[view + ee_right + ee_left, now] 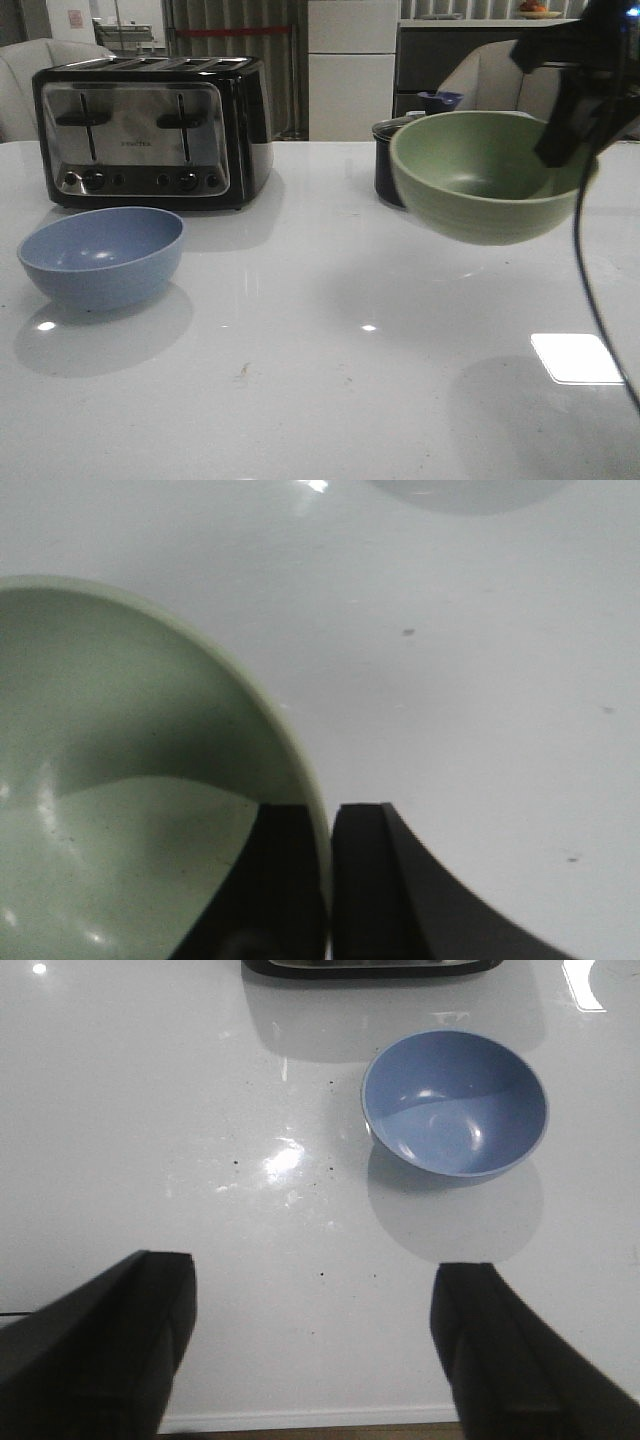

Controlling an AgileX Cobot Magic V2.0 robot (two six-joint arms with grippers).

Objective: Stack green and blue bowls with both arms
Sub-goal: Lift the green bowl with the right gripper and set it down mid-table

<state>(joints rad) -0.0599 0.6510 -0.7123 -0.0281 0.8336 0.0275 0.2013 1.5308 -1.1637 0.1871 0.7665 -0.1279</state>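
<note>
The green bowl [480,175] hangs tilted above the table at the right, clear of the surface. My right gripper [563,140] is shut on its rim, one finger inside and one outside; the right wrist view shows the bowl [130,780] and the gripper [328,880] pinching its wall. The blue bowl [102,255] stands upright on the table at the left, in front of the toaster. In the left wrist view the blue bowl [455,1102] lies ahead of my left gripper [315,1350], which is open, empty and above the table near its front edge.
A black and silver toaster [150,130] stands at the back left. A dark saucepan [392,160] with a lid sits behind the green bowl. The white table [320,380] stretches across the front.
</note>
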